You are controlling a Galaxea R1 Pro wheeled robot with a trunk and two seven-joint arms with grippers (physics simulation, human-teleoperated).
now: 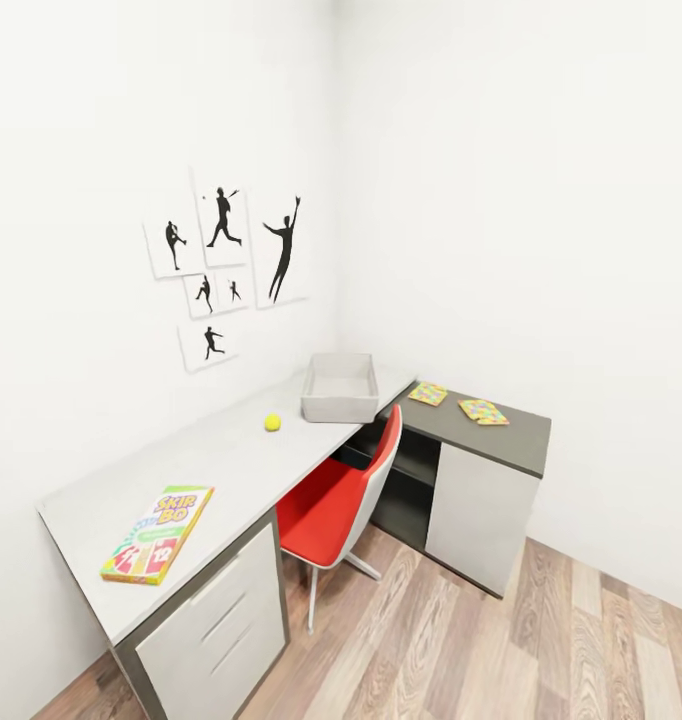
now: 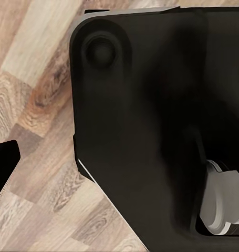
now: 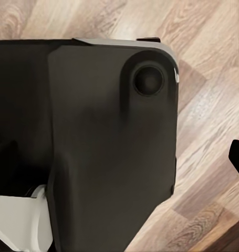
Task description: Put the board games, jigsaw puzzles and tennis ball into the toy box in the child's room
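Toy box (image 1: 339,388): on the table (image 1: 221,465), near the corner.
Tennis ball (image 1: 272,422): just beside it.
Skip-Bo game (image 1: 158,520): table's near end.
2 jigsaw puzzles (image 1: 428,394) (image 1: 483,411): dark wing.
Grippers: jaw state can't be told.

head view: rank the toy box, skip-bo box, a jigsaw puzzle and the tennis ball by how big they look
1. Skip-Bo box and toy box: similar in apparent size; the Skip-Bo box sits nearer the camera, so I won't rank them.
2. Jigsaw puzzles: alike.
3. Tennis ball: smallest.
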